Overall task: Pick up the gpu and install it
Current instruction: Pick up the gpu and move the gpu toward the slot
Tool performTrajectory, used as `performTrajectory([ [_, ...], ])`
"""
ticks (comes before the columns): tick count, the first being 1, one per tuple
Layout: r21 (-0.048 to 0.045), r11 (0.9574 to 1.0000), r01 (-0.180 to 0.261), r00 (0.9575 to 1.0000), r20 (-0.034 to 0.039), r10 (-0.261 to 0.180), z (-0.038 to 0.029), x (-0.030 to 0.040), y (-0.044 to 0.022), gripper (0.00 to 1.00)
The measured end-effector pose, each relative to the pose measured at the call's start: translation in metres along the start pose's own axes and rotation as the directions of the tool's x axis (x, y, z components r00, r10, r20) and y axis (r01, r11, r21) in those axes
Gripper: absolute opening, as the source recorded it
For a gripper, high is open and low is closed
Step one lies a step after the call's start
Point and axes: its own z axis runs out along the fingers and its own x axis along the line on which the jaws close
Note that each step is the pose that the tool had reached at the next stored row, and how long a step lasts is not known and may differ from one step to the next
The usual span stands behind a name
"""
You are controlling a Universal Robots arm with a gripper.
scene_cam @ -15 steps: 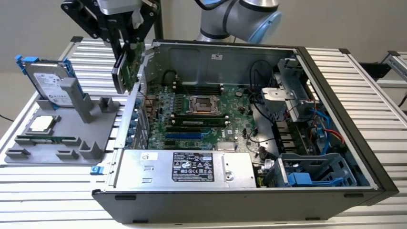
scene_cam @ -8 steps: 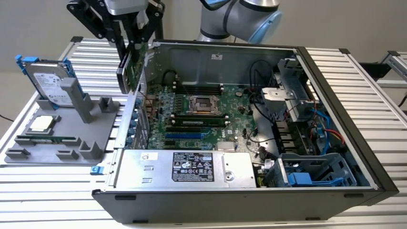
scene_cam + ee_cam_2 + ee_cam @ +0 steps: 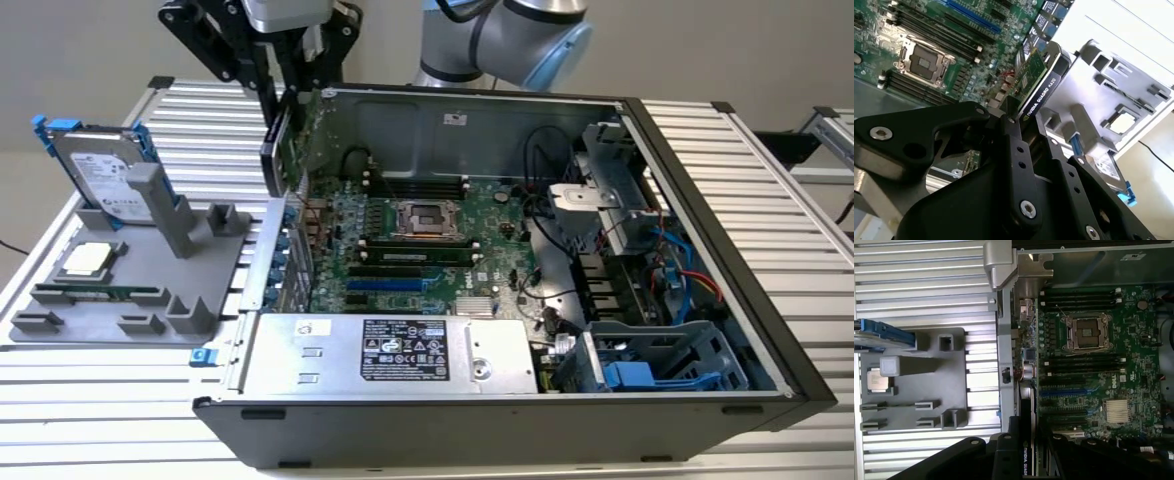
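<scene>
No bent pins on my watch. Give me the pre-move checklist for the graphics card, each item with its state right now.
1. Grip: ok. The hand is shut on the gpu, which it holds edge-on.
2. Clear of the grey holder: ok. The card hangs above the case wall at the exterior view's left.
3. Blue slot free: ok, it looks empty.
4. Cables away from that slot: ok. They lie toward the exterior view's right.
5. Card edge lined up with the slot: cannot tell.
6. Card seated: not ok. It is not yet in the board.
</scene>
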Motion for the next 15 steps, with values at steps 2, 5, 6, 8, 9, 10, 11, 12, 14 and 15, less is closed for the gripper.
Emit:
performTrajectory([
  [2,0.0001,1.0000,0.000,1.0000,-0.0004,0.000,0.0000,-0.0029,0.0002,0.00],
  [5,0.0001,1.0000,0.000,1.0000,-0.0010,0.000,0.0000,-0.0073,0.0005,0.00],
  [6,0.0002,1.0000,0.000,1.0000,-0.0012,0.000,0.0001,-0.0088,0.0006,0.00],
  [8,0.0002,1.0000,0.000,1.0000,-0.0016,0.000,0.0001,-0.0116,0.0008,0.00],
  [9,0.0002,1.0000,0.000,1.0000,-0.0018,0.000,0.0001,-0.0131,0.0009,0.00],
  [10,0.0002,1.0000,0.000,1.0000,-0.0020,0.000,0.0001,-0.0147,0.0010,0.00],
  [11,0.0002,1.0000,0.000,1.0000,-0.0022,0.000,0.0002,-0.0161,0.0011,0.00],
  [12,0.0002,1.0000,0.000,1.0000,-0.0024,0.000,0.0002,-0.0174,0.0012,0.00],
  [14,0.0003,1.0000,0.000,1.0000,-0.0029,0.000,0.0002,-0.0204,0.0014,0.00],
  [15,0.0003,1.0000,0.000,1.0000,-0.0031,0.000,0.0002,-0.0218,0.0016,0.00],
])
